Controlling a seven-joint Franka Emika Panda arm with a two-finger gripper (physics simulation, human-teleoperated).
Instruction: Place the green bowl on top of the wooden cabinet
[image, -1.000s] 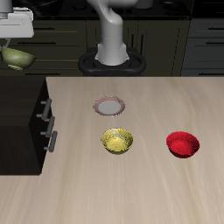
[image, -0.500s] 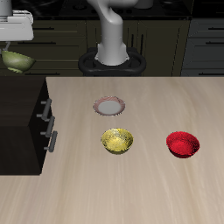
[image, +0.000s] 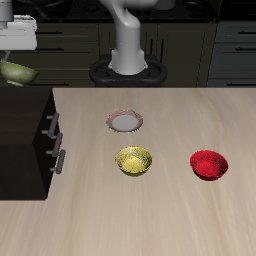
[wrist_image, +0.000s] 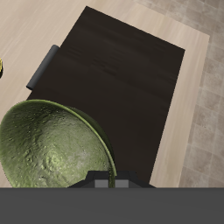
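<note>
The green bowl (image: 17, 72) hangs in the air at the far left edge of the exterior view, held by its rim in my gripper (image: 10, 58), which is shut on it. It is above and behind the wooden cabinet (image: 25, 130), a dark box with silver drawer handles on its side. In the wrist view the green bowl (wrist_image: 52, 157) shows its speckled inside close to the camera, with the flat dark top of the wooden cabinet (wrist_image: 122, 79) below it. The bowl overlaps one edge of that top.
On the light tabletop stand a yellow patterned bowl (image: 134, 161), a red bowl (image: 209, 165) and a small pale plate (image: 124, 122) farther back. The robot's base (image: 127, 68) stands at the table's back.
The gripper and the green bowl have drifted slightly downward and toward the edge of the exterior view. Nothing on the table has moved.
</note>
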